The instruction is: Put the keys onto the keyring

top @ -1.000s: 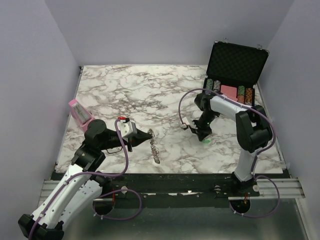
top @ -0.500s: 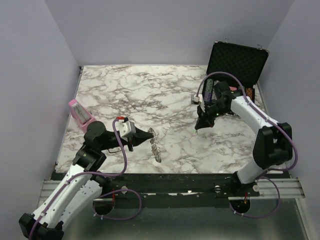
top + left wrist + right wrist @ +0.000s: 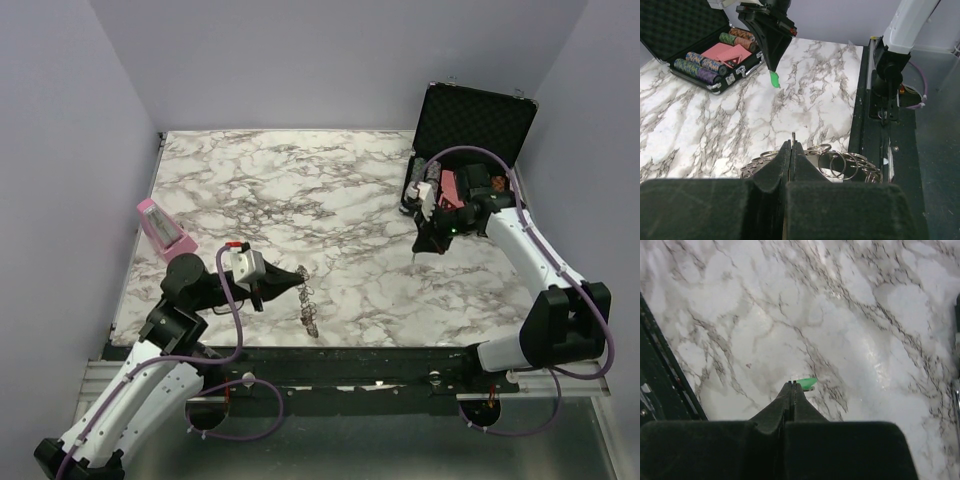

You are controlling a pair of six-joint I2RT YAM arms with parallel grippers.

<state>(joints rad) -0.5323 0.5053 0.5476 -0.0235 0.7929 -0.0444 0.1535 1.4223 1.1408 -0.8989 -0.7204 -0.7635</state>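
Green key [image 3: 774, 79] aloft; silvery keyring [image 3: 309, 304] pinched.

— What's on the table [image 3: 290, 180]?
— A black case [image 3: 478, 122], lid up, at the far right corner. Striped chips [image 3: 699, 66] lie in rows inside, beside pink cards [image 3: 725, 51].
— Anything else?
— A pink box [image 3: 160, 228] at the left edge.

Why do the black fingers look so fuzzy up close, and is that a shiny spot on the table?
Right wrist view: the right gripper is too near the lens, so its base blurs; glare whitens the marble table. Left wrist view: the left gripper blurs likewise, but the keyring looks sharp.
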